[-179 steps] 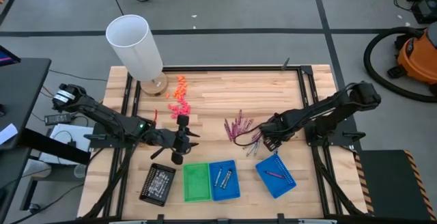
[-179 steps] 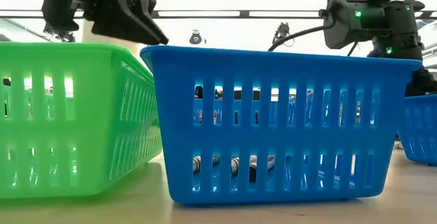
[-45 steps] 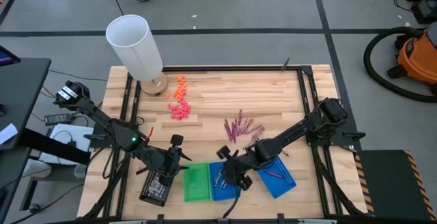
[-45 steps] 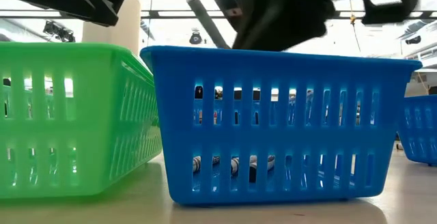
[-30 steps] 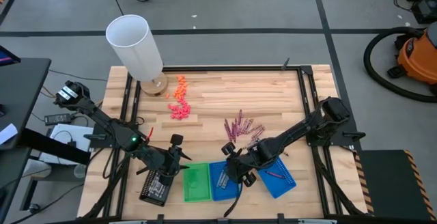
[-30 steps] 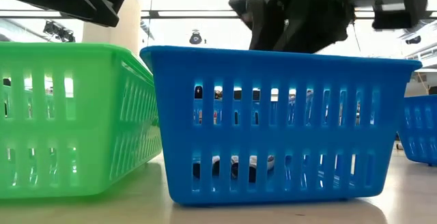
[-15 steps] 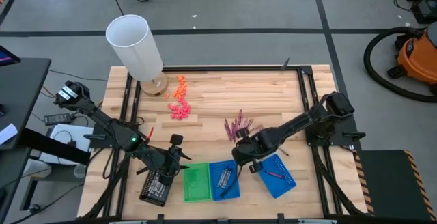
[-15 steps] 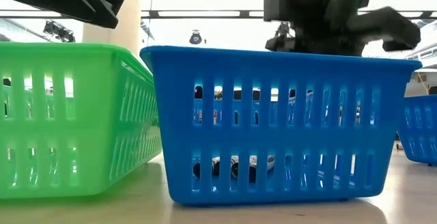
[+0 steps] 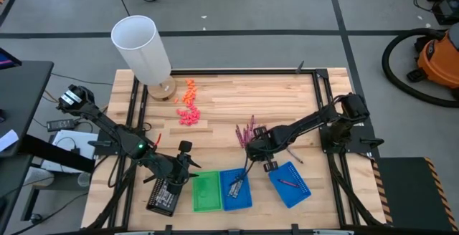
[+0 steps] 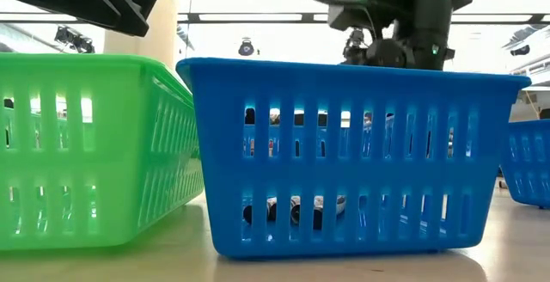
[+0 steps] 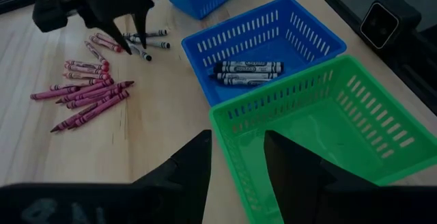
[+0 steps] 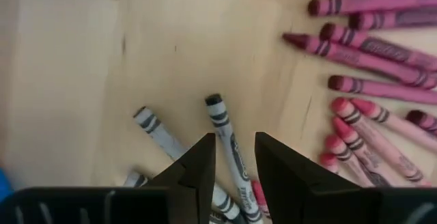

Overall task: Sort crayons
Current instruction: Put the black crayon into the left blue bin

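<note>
Right gripper (image 9: pixel 252 149), mid frame in high view, hangs over the loose crayons (image 9: pixel 251 132) on the table (image 9: pixel 237 95), fingers apart w/ nothing in them. Left gripper (image 9: pixel 188 165), lower left by the green basket (image 9: pixel 206 191), is open & empty too. Some crayons lie in the blue basket (image 9: pixel 235 188).

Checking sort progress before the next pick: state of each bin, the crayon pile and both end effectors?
green bin: upright, empty
middle blue bin: upright, holds a few silver-grey crayons
right blue bin: holds one pink crayon
loose crayons: unsorted on the table
right end effector: open, empty, over a grey crayon
left end effector: open, empty, near the green bin
</note>
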Robot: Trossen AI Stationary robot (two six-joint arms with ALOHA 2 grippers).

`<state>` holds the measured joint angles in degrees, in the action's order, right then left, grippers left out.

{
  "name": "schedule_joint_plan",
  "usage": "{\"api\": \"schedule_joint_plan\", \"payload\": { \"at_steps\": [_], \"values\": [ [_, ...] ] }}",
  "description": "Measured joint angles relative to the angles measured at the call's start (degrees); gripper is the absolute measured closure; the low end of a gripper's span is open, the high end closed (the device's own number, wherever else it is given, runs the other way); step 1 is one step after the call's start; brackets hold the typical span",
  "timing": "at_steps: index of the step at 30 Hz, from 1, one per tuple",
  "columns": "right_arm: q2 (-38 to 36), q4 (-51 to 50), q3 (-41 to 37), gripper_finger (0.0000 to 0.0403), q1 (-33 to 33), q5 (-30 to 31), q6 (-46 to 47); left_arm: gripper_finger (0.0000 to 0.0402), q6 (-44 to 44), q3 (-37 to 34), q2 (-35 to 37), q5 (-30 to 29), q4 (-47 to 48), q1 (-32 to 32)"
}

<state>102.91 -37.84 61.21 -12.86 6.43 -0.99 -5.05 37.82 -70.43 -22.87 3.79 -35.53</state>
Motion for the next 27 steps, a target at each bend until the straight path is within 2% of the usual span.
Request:
{"api": "schedule_joint_plan", "payload": {
  "at_steps": [5, 14, 23, 27],
  "values": [
    [-0.1, 3.4, -2.8, 0.0297, 1.0, -1.9, 0.0, 0.0255, -0.1, 0.0, 0.0, 0.0, 0.0, 0.0],
    [-0.2, 4.8, -3.5, 0.0355, 1.0, -2.3, -0.6, 0.0255, -0.2, 0.0, 0.0, 0.0, 0.4, 0.0],
    [-0.2, 0.5, 3.0, 0.0364, 0.9, -1.2, 0.5, 0.0255, -0.4, 0.0, 0.0, 0.0, 0.8, 0.0],
    [-0.2, 1.9, 7.4, 0.0364, -0.1, -2.5, 0.6, 0.0255, -0.4, 0.0, 0.0, 0.0, 0.8, 0.0]
  ]
}}
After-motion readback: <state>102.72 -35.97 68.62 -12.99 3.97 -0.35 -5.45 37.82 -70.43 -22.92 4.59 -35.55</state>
